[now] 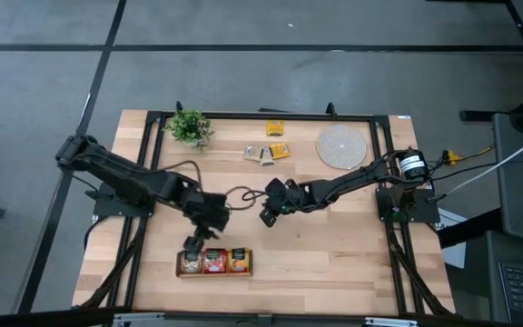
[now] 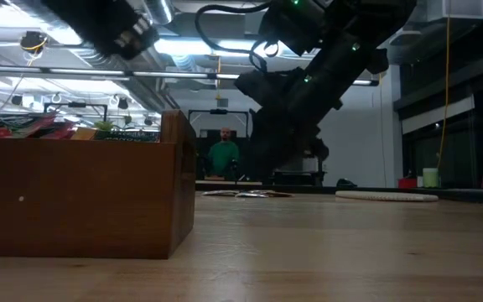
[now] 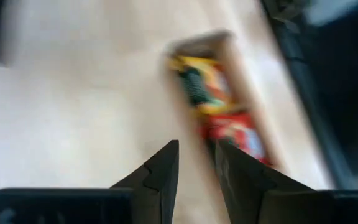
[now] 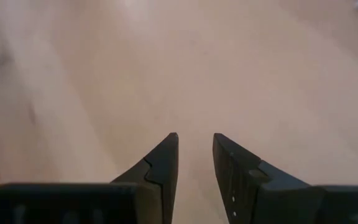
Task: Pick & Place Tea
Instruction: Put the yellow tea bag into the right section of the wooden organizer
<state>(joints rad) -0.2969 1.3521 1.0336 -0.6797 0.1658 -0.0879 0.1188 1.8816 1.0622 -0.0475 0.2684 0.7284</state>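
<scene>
3 loose tea sachets [image 1: 271, 145] near mat [image 1: 340, 146]; L pincer [image 1: 195, 242], R pincer [image 1: 268, 216] both spread, empty.

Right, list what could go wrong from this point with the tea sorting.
1. The left gripper, open and empty, is moving well above the wooden tray; dipping low could clip its wall or disturb the sachets inside.
2. The loose tea sachets lie bunched near the far edge, some touching, so one grasp may take two.
3. The right gripper waits mid-table, near the left arm's path back.
</scene>
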